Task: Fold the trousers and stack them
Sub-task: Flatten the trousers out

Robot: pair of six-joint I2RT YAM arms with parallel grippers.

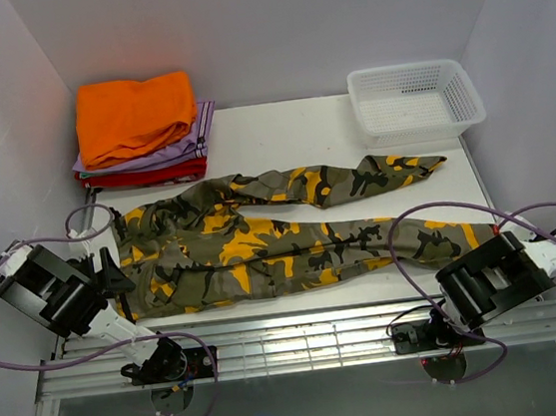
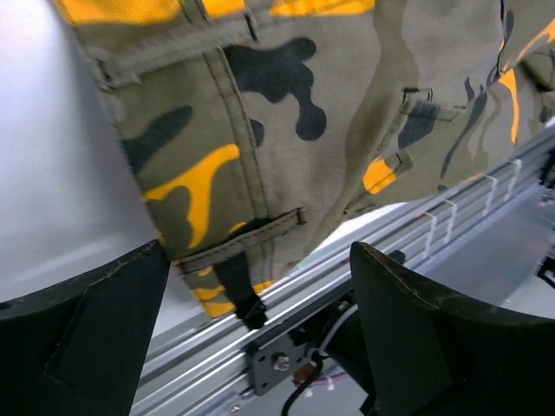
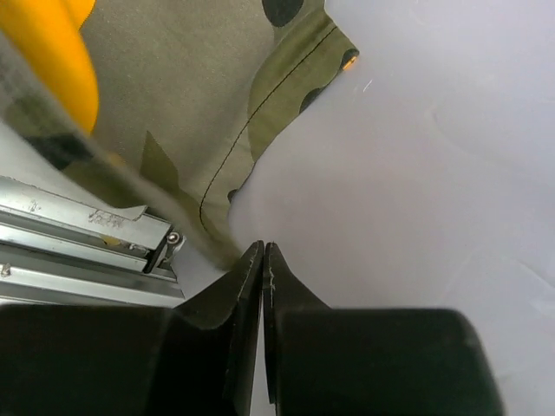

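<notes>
Matte black left tool [image 2: 257, 251], jaws wide, over creased camouflage trousers [image 2: 303, 78].

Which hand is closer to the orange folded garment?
Left. The left hand is at the trousers' waistband, in front of the orange garment; the right hand is opposite, by a leg hem.

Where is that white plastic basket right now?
In the overhead view the white basket sits far right on the table, just beyond the upper leg of the camouflage trousers, opposite the folded clothes stack at far left.
</notes>
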